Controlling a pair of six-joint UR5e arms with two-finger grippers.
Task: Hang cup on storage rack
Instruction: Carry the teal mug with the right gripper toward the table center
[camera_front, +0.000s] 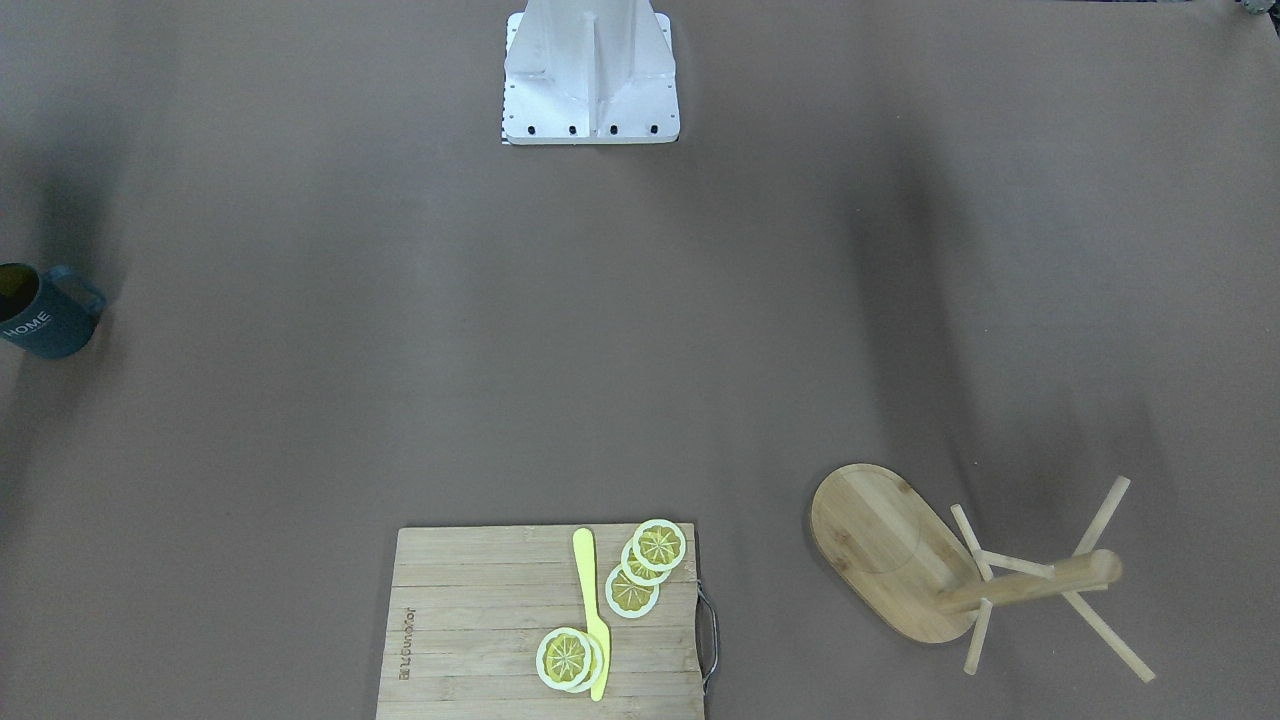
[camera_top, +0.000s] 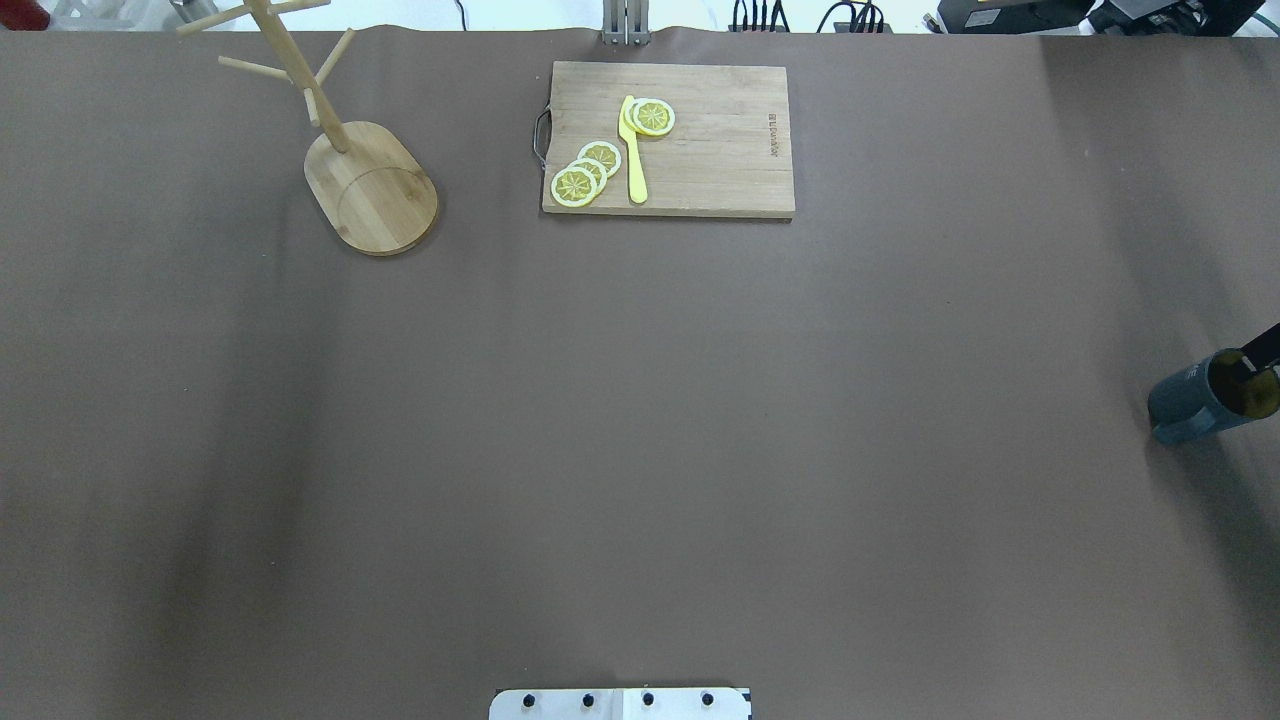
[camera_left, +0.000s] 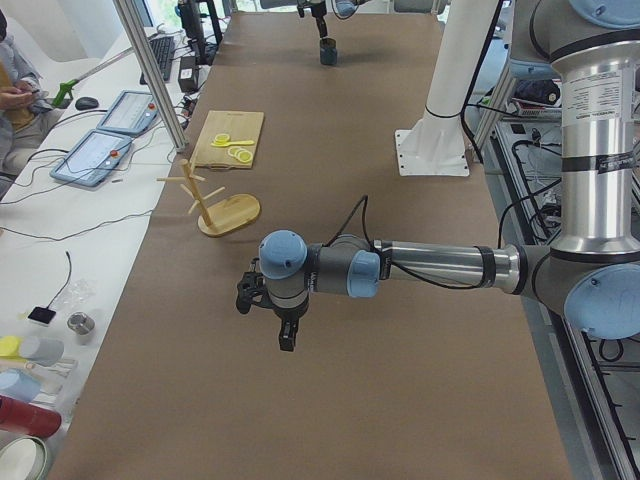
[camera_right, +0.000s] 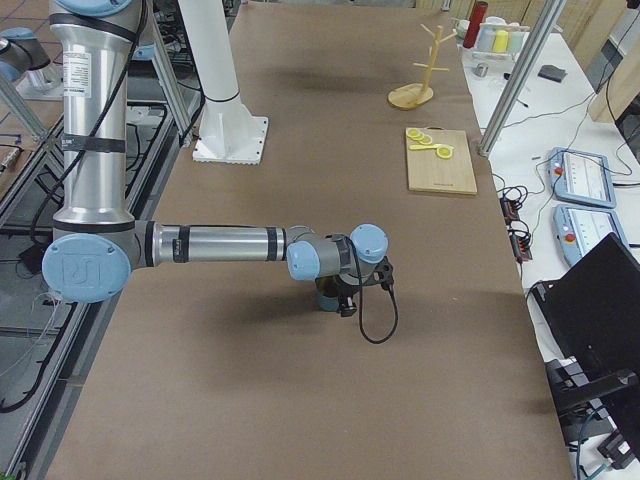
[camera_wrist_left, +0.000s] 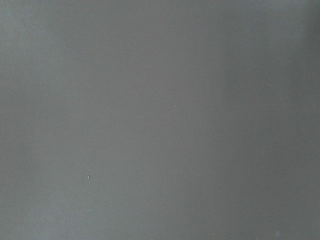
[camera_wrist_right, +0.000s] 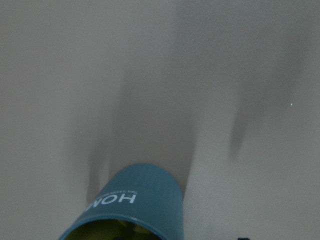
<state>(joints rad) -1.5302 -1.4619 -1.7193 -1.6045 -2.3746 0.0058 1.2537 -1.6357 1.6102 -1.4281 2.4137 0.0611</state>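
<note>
The table (camera_top: 640, 450) is mostly bare brown cover, w/ wide free room across the middle. The cutting board (camera_top: 668, 140), w/ lemon slices (camera_top: 585, 175) and a yellow knife (camera_top: 633, 150) on it, lies at the far edge, approx. centre. The storage rack (camera_top: 370, 185) stands upright at the far edge on the robot's left, pegs bare, well apart from the board.

The cup (camera_top: 1195, 405) stands at the table's right end, just inside the overhead view's right border and far from the rack. Its mouth is up, the yellow inside shows, and the "HOME" side faces the operators.

The right gripper (camera_right: 345, 298) is down at the cup. One dark finger (camera_top: 1262, 348) reaches over the rim into the mouth; whether it pinches the wall can't be told. The right wrist cam has the cup at its bottom edge.

The left gripper (camera_left: 285, 330) hangs over bare table at the left end, well apart from the rack. Its opening can't be told, and its cam shows only table.
</note>
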